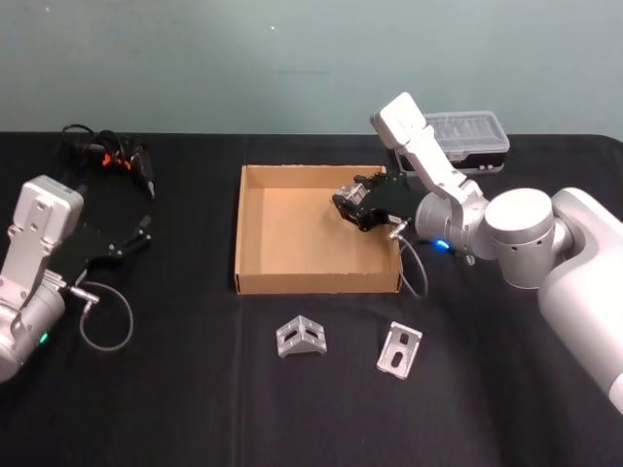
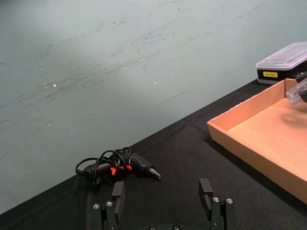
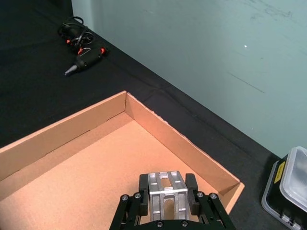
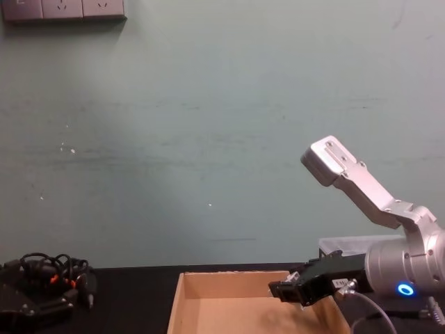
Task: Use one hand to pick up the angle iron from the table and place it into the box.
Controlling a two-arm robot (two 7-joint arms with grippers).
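Observation:
My right gripper point(image 1: 348, 207) hangs over the right side of the tan cardboard box point(image 1: 316, 282), shut on a silver angle iron point(image 3: 166, 190). In the right wrist view the iron sits between the black fingers point(image 3: 143, 185), above the box floor near its far corner. From the chest view the right gripper point(image 4: 286, 289) is just above the box rim point(image 4: 236, 277). Two more angle irons lie on the black table in front of the box, one point(image 1: 301, 336) to the left and one point(image 1: 399, 349) to the right. My left gripper point(image 1: 144, 229) stays parked open at the far left.
A black glue gun with a coiled cord point(image 1: 112, 156) lies at the back left of the table. A clear-lidded plastic case point(image 1: 472, 136) stands behind the box's right corner. The table edge runs along the wall behind.

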